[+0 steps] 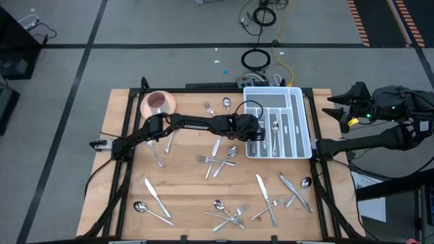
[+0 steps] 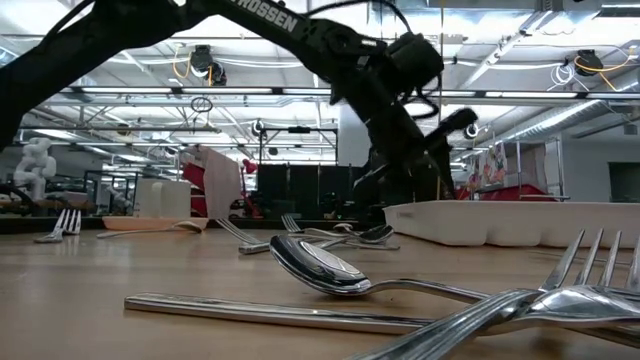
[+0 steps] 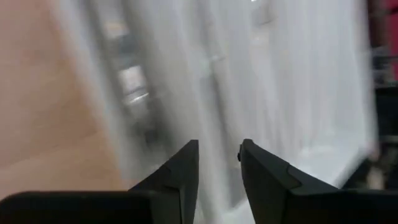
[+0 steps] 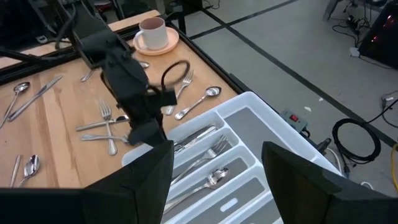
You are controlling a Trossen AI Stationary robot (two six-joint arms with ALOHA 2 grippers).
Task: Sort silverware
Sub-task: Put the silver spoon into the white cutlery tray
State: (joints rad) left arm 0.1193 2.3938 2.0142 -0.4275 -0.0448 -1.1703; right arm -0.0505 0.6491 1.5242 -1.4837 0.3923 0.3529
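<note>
While over the white tray [image 1: 303, 115], left gripper [image 1: 256, 137] jaws parted (empty), silverware [image 1: 274, 132] beneath.

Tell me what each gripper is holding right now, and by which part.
Nothing: left gripper open above the white tray, right gripper open, off the table.

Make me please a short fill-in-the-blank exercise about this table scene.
1. The left tool hangs over the white ____.
2. The cup on its saucer is coloured ____.
3. The right tool waits ____ the table's edge, past the tray.
4. Most silverware lies on the ____ table.

Missing words: tray; pink; outside; wooden
</note>
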